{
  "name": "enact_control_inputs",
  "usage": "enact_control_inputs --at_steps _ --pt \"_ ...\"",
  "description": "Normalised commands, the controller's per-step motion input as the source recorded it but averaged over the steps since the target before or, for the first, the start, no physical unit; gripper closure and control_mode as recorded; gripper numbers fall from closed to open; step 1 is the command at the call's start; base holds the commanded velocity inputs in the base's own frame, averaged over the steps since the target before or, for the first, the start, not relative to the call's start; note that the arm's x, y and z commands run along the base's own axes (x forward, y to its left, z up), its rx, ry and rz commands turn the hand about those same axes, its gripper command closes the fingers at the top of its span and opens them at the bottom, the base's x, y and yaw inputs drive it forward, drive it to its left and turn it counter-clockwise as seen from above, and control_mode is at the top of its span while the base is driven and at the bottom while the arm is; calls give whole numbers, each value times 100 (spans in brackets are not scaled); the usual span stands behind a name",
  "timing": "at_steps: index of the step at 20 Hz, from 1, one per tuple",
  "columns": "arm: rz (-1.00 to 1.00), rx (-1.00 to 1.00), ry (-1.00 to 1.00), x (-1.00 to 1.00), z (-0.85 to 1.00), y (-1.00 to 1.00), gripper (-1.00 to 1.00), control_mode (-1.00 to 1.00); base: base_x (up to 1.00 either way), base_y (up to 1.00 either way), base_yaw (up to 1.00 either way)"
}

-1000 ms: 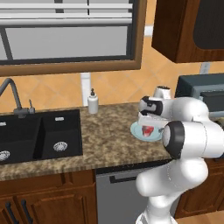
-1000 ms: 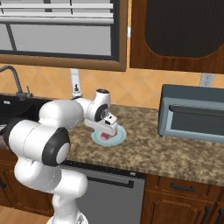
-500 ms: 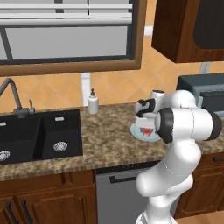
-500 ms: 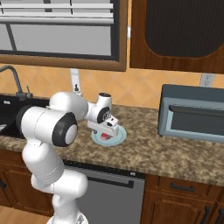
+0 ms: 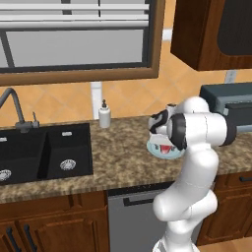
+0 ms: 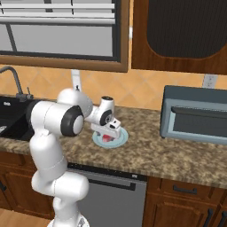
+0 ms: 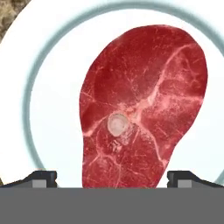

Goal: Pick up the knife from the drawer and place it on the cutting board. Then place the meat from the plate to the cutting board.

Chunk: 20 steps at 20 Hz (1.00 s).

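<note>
A red raw meat (image 7: 144, 105) with white marbling and a small round bone lies on the pale blue-green plate (image 7: 52, 131). My gripper (image 7: 113, 178) hangs straight above it, open, with one dark fingertip on each side of the meat's near end and nothing held. From the base, the plate (image 5: 156, 151) (image 6: 120, 140) sits on the granite counter with the meat (image 5: 166, 148) (image 6: 107, 138) on it, and the gripper (image 5: 160, 136) (image 6: 113, 129) is low over it. The knife, the drawer and the cutting board are out of view.
A black double sink (image 5: 44, 152) with a faucet (image 5: 15, 106) lies to the left, a soap dispenser (image 5: 104, 115) to the right of it. A grey toaster oven (image 6: 195, 115) stands right of the plate. A dishwasher front (image 6: 106, 195) is below the counter.
The arm's elbow has swung round while the hand stayed over the plate and sank a little toward the meat. The jaws stay open.
</note>
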Motion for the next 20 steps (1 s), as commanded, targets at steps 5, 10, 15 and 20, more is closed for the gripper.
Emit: enact_control_inputs --at_steps 5,10,15,20 --pt "0 0 0 38 -16 -14 -100 -100 0 0 0" --pt "0 0 1 38 -20 -9 -100 -100 0 0 0" --pt "-1 0 3 2 -44 8 100 -100 0 0 0" --pt "0 0 0 -12 -12 2 100 -100 0 0 0"
